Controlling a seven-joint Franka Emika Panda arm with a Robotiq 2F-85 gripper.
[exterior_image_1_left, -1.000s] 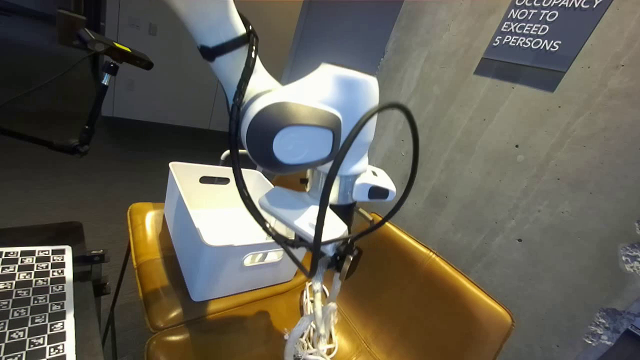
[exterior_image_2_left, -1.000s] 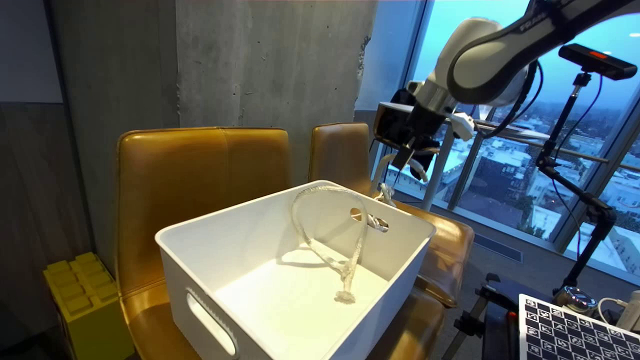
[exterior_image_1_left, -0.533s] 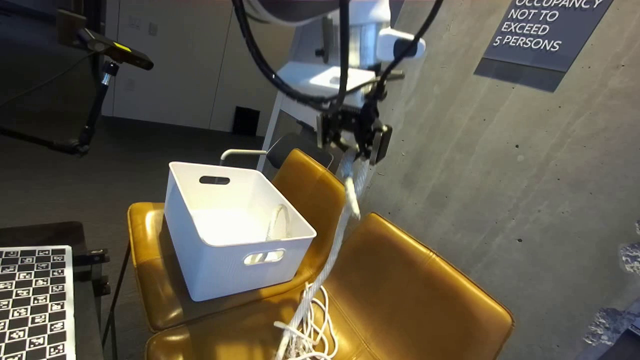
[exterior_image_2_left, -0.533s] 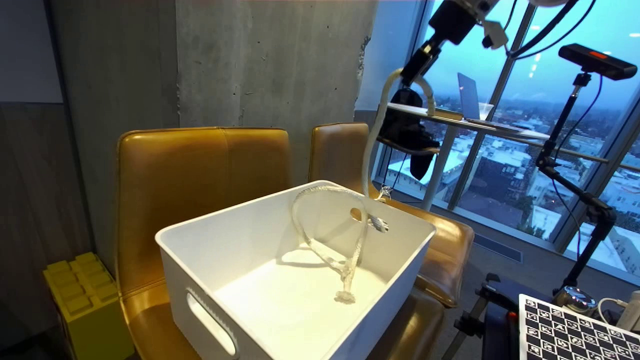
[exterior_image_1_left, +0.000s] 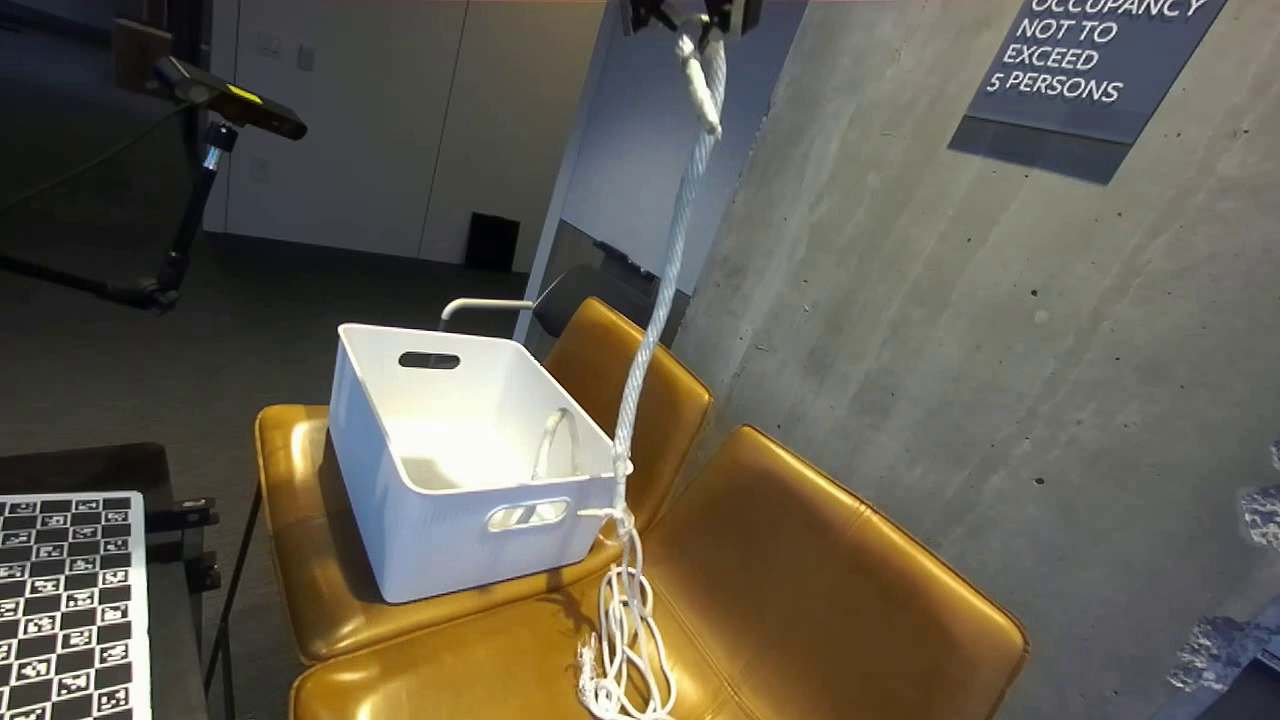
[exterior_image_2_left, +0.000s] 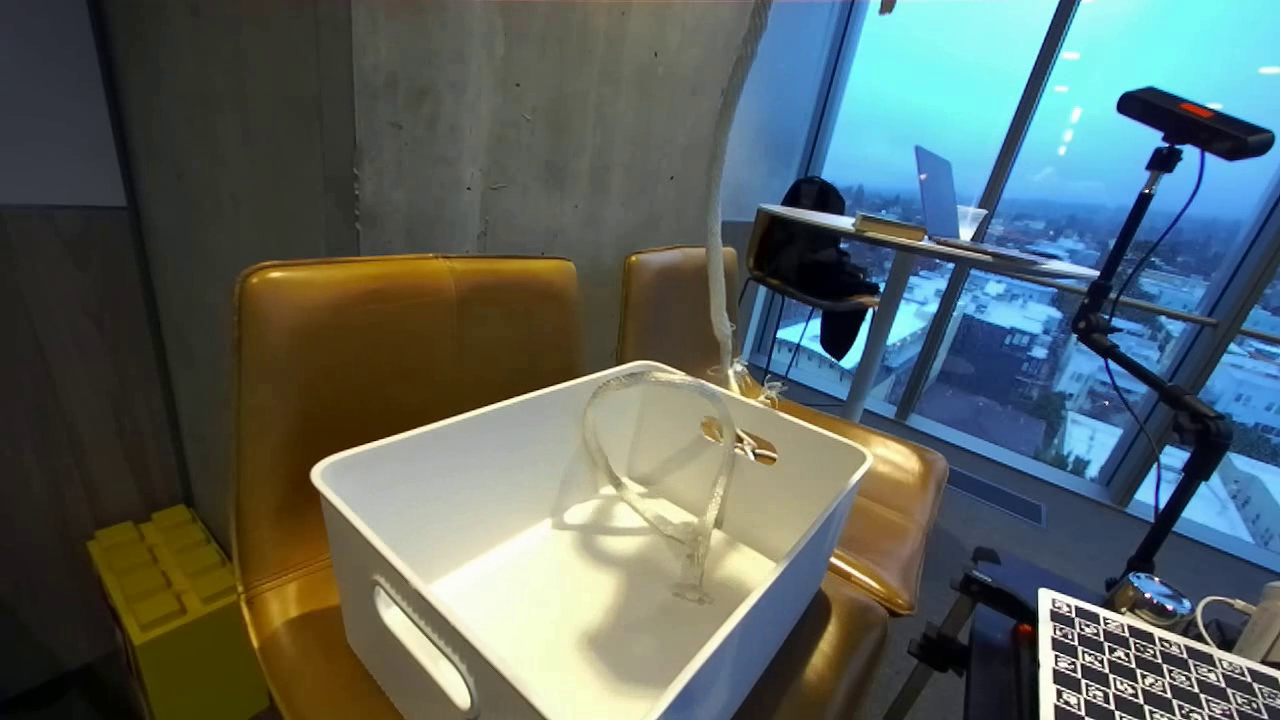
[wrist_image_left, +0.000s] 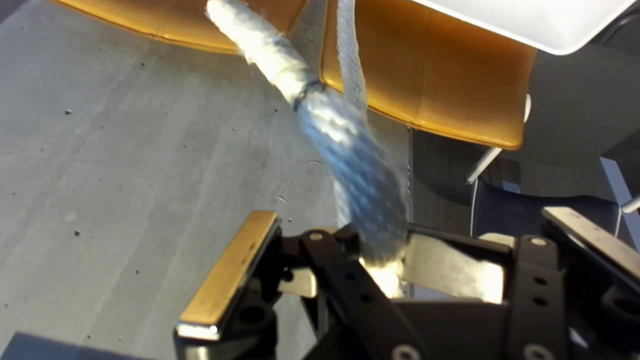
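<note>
A thick whitish rope (exterior_image_1_left: 662, 300) hangs from my gripper (exterior_image_1_left: 690, 20), whose tips just show at that view's top edge. In the wrist view my gripper (wrist_image_left: 385, 262) is shut on the rope (wrist_image_left: 372, 190); a short taped end sticks out, and a longer length runs down behind it. The rope (exterior_image_2_left: 715, 250) drops past a white box (exterior_image_2_left: 450, 580), its knotted, frayed lower part beside the box's corner. Inside the box a rope loop (exterior_image_2_left: 693, 550) stands up. Thin white cords (exterior_image_1_left: 605, 690) lie bundled on the tan chair (exterior_image_1_left: 450, 670), under the hanging rope; whether they touch it I cannot tell.
A concrete wall (exterior_image_1_left: 950, 350) rises behind the chair backs. A checkered board (exterior_image_1_left: 75, 610) lies on a dark stand at the side. A camera on a jointed arm (exterior_image_2_left: 1195, 120) stands near the window. A yellow block (exterior_image_2_left: 170, 610) sits beside a chair.
My gripper has gone up, nearly or wholly out of both exterior views, lifting the rope with it. The rope's lower part now hangs by the box's corner instead of lying among the cords.
</note>
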